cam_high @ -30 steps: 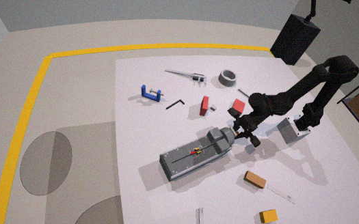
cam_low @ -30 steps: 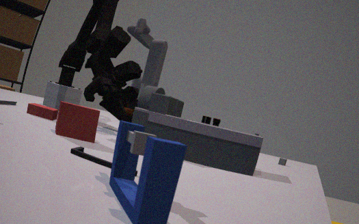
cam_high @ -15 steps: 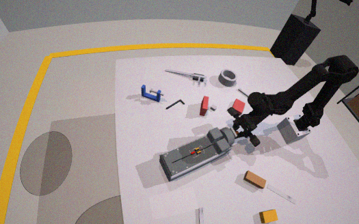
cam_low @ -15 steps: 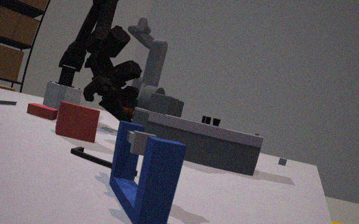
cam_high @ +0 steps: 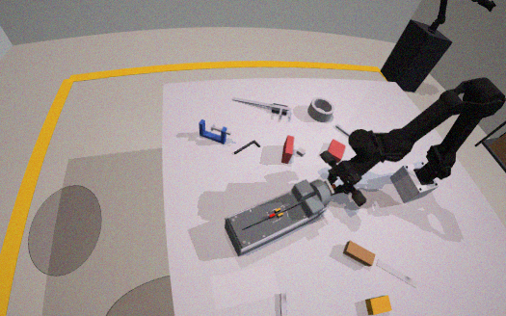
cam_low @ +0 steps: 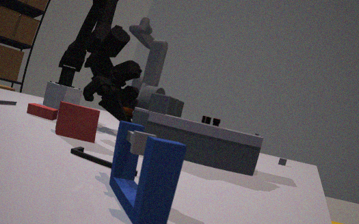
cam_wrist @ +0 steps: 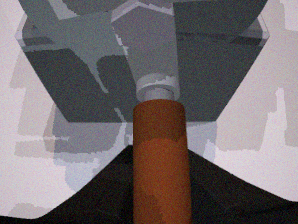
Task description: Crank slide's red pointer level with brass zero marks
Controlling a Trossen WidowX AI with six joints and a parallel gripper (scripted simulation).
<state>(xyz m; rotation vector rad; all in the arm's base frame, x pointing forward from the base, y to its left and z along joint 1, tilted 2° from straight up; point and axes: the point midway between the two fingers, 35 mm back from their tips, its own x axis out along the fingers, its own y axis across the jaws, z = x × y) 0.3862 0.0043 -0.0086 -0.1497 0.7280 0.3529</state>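
The grey machine [cam_high: 257, 230] [cam_low: 219, 150] lies on the table. Its red pointer [cam_high: 272, 216] [cam_low: 216, 121] sits in the slot, slightly beyond the two brass zero marks, on the side away from the crank; it is not level with them. One brass mark [cam_high: 277, 210] and the other brass mark [cam_high: 280, 215] flank the slot. The crank's orange-brown handle [cam_wrist: 161, 175] [cam_low: 128, 110] points out from the crank arm [cam_wrist: 152, 55] at the machine's end. My gripper [cam_high: 334, 187] [cam_wrist: 153, 155] is shut on the handle. Its fingertips are partly hidden behind the handle in the wrist view.
Beyond the machine are a blue clamp [cam_high: 213, 137] [cam_low: 159, 177], a hex key [cam_high: 246, 146] [cam_low: 93, 158], red blocks [cam_high: 288, 149] [cam_high: 336, 149], a grey ring [cam_high: 320, 110] and a caliper [cam_high: 256, 104]. On the near side are a brown-handled tool [cam_high: 359, 253] and a yellow block [cam_high: 379, 304].
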